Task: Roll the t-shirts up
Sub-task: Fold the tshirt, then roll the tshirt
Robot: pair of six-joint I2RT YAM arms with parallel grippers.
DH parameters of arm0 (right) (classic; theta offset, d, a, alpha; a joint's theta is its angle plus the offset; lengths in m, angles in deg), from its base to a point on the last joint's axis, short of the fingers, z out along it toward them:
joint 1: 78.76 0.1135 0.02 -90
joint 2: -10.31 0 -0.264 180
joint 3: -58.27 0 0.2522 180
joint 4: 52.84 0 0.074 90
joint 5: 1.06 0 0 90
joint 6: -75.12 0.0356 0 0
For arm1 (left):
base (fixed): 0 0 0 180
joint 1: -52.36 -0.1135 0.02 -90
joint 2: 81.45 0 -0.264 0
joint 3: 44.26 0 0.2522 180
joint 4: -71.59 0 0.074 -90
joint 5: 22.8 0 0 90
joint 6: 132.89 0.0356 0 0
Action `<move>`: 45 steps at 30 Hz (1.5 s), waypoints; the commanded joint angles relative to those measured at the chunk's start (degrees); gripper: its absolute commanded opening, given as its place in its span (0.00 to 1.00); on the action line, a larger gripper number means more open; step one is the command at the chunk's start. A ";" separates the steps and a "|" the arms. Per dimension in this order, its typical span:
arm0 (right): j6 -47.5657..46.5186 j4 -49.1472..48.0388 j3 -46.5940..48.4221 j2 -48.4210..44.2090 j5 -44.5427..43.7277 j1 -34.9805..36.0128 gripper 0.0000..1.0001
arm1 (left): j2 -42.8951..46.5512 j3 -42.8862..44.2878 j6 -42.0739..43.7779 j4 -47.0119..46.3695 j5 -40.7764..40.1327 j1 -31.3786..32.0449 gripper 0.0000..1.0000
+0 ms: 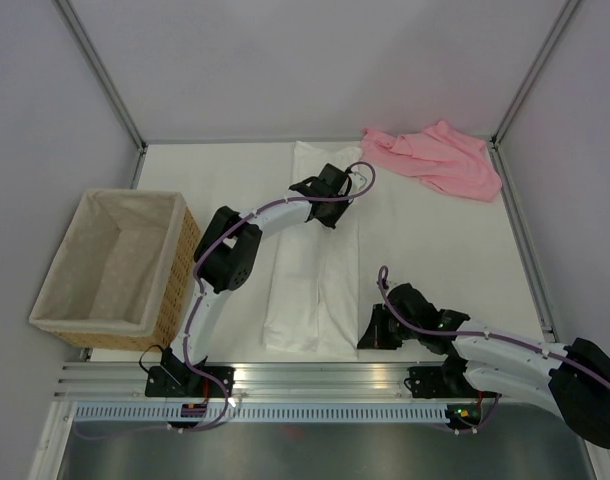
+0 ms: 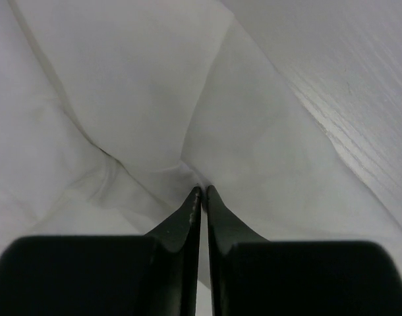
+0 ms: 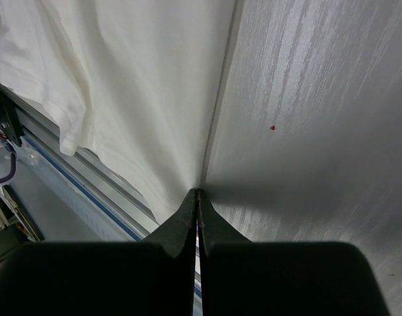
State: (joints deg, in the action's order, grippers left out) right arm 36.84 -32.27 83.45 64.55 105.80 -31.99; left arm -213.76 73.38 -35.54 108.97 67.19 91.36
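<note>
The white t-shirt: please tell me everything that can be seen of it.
The white t-shirt is plain, soft-looking cloth, folded into a long narrow strip lying flat on the table, running from its far edge toward the near edge. The left end effector pinches a puckered fold at the far part; the right end effector is shut on its near right edge.

Soft, even light is seen throughout. The right arm's fingers (image 3: 181, 224) are rendered as dark, blurred silhouettes; a shadow is thrown on the table (image 3: 319, 99) just beyond their tips.
</note>
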 commanded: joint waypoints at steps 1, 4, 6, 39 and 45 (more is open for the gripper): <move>-0.13 1.44 -1.05 -1.59 -0.16 0.35 0.00 | -1.64 0.71 -0.68 -1.29 -2.10 -0.24 0.10; -0.66 2.33 -1.05 -2.12 0.10 0.26 0.00 | -1.81 1.06 -0.33 -1.99 -2.80 -0.51 0.09; -0.92 2.68 -1.22 -2.12 0.80 0.26 0.00 | -2.07 1.77 0.11 -2.08 -3.85 -0.77 0.08; -52.39 9.37 34.04 1.31 -15.49 0.17 0.74 | 76.12 -59.63 47.48 22.02 11.07 0.90 0.60; -76.03 10.40 26.22 0.61 1.75 0.17 0.76 | 90.56 -78.63 57.59 4.12 26.29 1.07 0.70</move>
State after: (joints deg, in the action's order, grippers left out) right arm -22.57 -21.58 112.50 66.60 96.91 -31.99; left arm -127.27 -2.22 11.19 126.78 84.83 92.26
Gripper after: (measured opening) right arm 0.757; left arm 0.688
